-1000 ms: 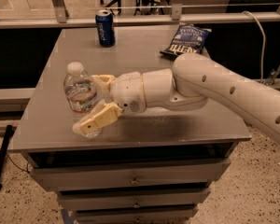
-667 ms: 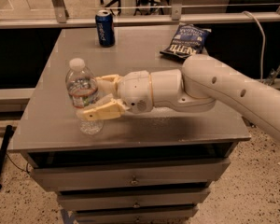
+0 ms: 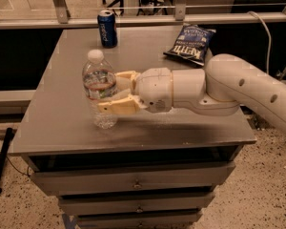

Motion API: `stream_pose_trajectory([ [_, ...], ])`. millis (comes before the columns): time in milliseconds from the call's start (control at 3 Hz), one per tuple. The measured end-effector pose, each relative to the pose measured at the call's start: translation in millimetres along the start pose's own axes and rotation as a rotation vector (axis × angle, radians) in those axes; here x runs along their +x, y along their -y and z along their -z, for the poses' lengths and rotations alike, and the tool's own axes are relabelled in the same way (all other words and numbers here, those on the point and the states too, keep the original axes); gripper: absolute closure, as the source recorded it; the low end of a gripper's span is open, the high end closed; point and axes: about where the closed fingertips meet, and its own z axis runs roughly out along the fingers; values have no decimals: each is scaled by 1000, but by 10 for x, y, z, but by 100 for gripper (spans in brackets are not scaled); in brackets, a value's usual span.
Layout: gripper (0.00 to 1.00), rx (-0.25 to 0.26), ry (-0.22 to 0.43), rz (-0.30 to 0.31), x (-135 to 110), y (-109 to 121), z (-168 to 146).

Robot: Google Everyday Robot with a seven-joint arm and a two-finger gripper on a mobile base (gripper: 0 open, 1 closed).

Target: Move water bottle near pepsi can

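The water bottle (image 3: 99, 87), clear with a white cap and a red-and-white label band, is held upright just above the front left of the grey table (image 3: 62, 123). My gripper (image 3: 107, 93) reaches in from the right and its cream fingers (image 3: 115, 106) are closed around the bottle's middle. The pepsi can (image 3: 107, 28), dark blue with a silver top, stands upright at the table's far edge, well behind the bottle.
A flat dark blue chip bag (image 3: 190, 43) lies at the back right of the table. My white arm (image 3: 229, 87) crosses the right half of the table. Drawers (image 3: 133, 185) sit below the top. A railing (image 3: 181, 18) runs behind the table.
The gripper's fingers have closed around the bottle. The bottle and gripper have shifted slightly right and toward the table's middle.
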Motion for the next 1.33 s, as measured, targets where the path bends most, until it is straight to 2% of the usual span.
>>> stream_pose_trajectory([
  [333,100,54,-25,71,-235,180,358],
  [667,100,54,-25,71,-236,179,357],
  [1000,100,115,-5,102,-219,343,536],
  [1333,100,230,9,166,-192,770,989],
])
